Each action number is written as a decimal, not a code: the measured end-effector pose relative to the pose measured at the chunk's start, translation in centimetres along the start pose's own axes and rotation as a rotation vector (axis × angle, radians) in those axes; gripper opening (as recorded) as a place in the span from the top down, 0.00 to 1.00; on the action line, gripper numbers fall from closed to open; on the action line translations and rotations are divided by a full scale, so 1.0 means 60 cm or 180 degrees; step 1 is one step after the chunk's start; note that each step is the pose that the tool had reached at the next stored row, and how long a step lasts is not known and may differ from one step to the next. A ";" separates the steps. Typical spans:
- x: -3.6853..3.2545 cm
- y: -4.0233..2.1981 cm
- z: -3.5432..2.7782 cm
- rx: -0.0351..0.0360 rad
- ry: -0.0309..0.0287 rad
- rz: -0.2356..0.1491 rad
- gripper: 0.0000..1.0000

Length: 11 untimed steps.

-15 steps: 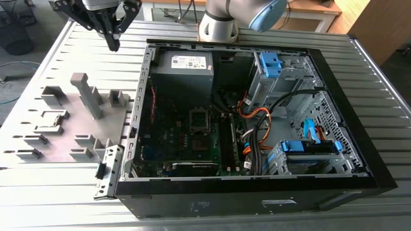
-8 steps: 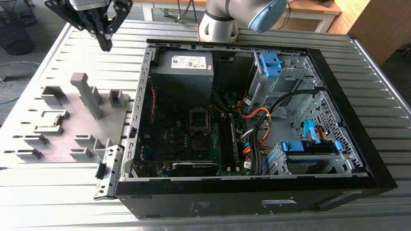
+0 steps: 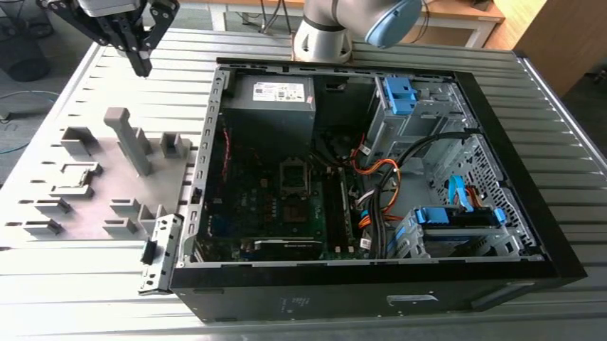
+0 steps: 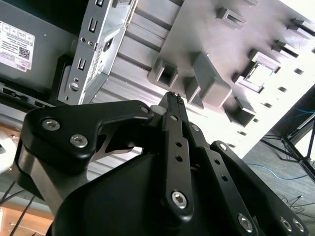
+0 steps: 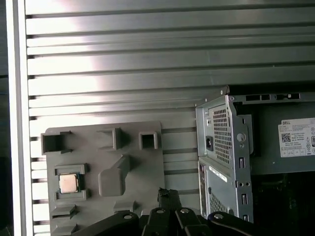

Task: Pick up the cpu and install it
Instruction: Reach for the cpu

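The cpu (image 3: 79, 174) is a small pale square chip lying flat in a frame-shaped pocket on the grey holder plate (image 3: 106, 200), at the exterior view's left. In the first wrist view the cpu (image 5: 68, 183) shows its silvery top; in the second wrist view the cpu (image 4: 259, 73) lies among the plate's blocks. My gripper (image 3: 142, 66) hangs above the slatted table behind the plate, well away from the chip. Its black fingers are together, nothing between them, in both wrist views (image 4: 173, 98) (image 5: 167, 192). The open computer case (image 3: 379, 293) lies beside the plate, its motherboard socket (image 3: 294, 174) exposed.
A tall grey block (image 3: 128, 138) stands on the plate between my gripper and the chip. Inside the case are a power supply (image 3: 270, 96), blue drive cages (image 3: 399, 89) and orange cables (image 3: 374, 170). The arm's base (image 3: 328, 32) stands behind the case.
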<state>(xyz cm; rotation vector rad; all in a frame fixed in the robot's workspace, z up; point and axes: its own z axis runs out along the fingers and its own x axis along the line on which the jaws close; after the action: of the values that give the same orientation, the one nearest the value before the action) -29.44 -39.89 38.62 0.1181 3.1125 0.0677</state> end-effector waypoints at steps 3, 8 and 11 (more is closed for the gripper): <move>0.009 -0.001 0.003 0.0000 0.0000 0.0000 0.89; 0.022 -0.002 0.007 0.0000 0.0000 0.0000 0.89; 0.031 -0.003 0.009 0.0000 0.0000 0.0000 0.89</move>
<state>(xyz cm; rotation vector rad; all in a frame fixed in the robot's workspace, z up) -31.29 -39.89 38.03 0.1180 3.1124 0.0676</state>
